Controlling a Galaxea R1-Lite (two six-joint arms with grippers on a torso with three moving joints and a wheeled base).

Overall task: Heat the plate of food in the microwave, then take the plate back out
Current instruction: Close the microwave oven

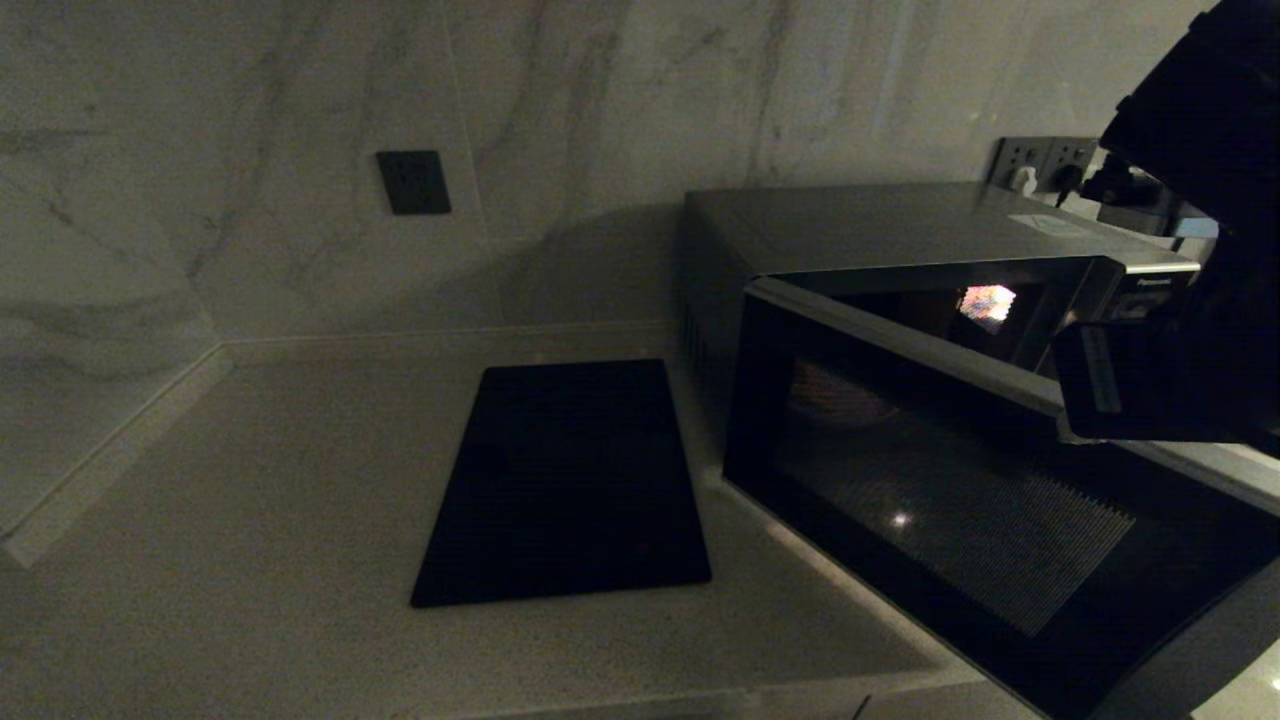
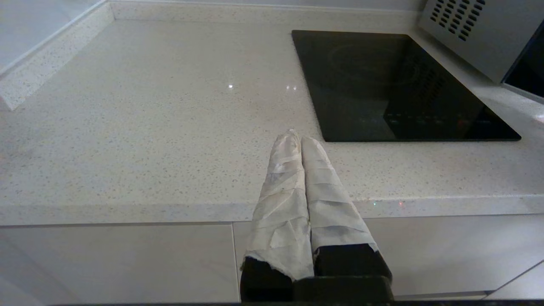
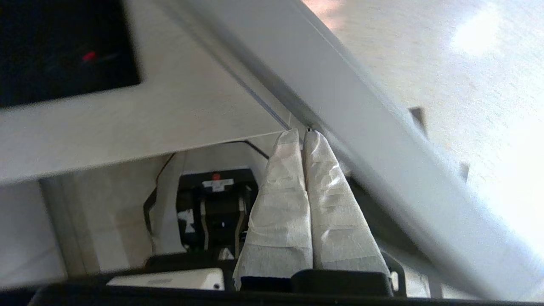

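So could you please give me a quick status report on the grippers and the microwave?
Left gripper shut, parked over the counter edge. Right gripper shut, empty, at the microwave door's edge; door partly open. Plate of food not in view.

The microwave stands on the table at the right, against the back wall, its door swung partly open. The cooktop lies just left of it. A wall socket sits behind, higher up.
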